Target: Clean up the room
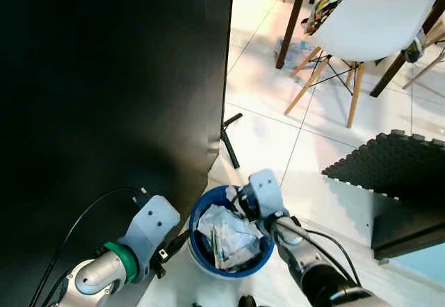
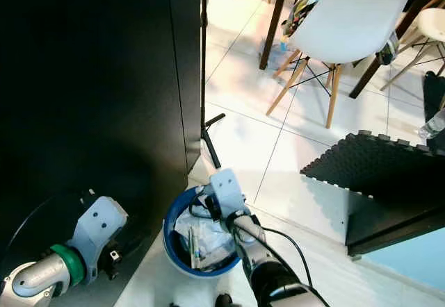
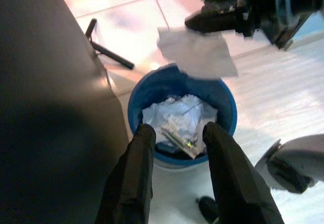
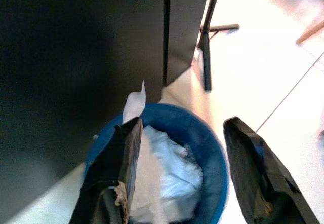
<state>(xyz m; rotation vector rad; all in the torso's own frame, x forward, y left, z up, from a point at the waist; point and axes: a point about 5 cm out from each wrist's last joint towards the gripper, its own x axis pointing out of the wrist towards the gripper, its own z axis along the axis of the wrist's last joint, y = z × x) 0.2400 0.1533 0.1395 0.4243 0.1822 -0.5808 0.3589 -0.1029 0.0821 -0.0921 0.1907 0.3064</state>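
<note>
Robot's right gripper [image 4: 179, 178] hangs over a blue bin [image 3: 225, 98], fingers spread wide, w/ a white paper sheet [image 3: 195, 51] clinging to one finger [image 4: 119, 168] above the crumpled white trash already inside. Left gripper [image 3: 174, 148] hovers at the bin's near rim, fingers parted, gripping nothing. The sheet looks feather-light, limp & prone to sticking or drifting, so any re-grip is prob. best as a pinch at one edge right over the bin mouth.
</note>
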